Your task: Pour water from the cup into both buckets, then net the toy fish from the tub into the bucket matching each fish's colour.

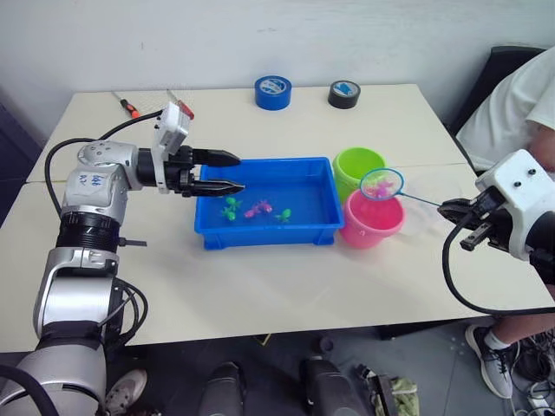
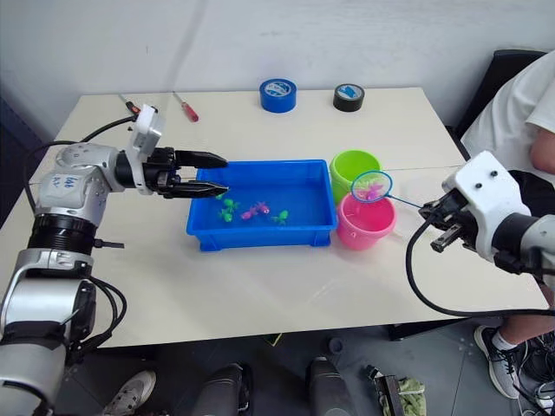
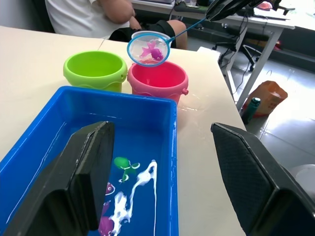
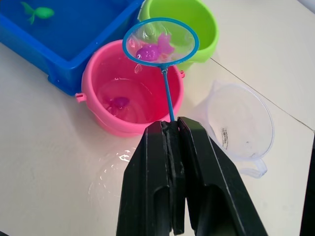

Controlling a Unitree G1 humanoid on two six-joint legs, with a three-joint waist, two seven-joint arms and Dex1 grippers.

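Note:
The blue tub (image 1: 260, 236) sits mid-table with water and toy fish in it: green ones (image 1: 231, 208) and two pink ones (image 1: 258, 209). My left gripper (image 1: 230, 172) hovers open over the tub's left end. To the tub's right stand the lime green bucket (image 1: 358, 165) and, nearer me, the pink bucket (image 1: 371, 224), where a pink fish (image 4: 118, 102) lies in water. My right gripper (image 4: 170, 125) is shut on the net's handle; the blue hoop (image 4: 160, 42) hangs above the pink bucket's far rim with a pink fish in it. The clear cup (image 4: 241, 123) stands right of the buckets.
A blue tape roll (image 1: 272, 92) and a black tape roll (image 1: 344, 94) lie at the table's far edge, with red-handled screwdrivers (image 1: 127, 106) at the far left. A person in a white shirt (image 1: 512, 104) sits at the right. Spilled water (image 4: 113, 177) wets the table beside the pink bucket.

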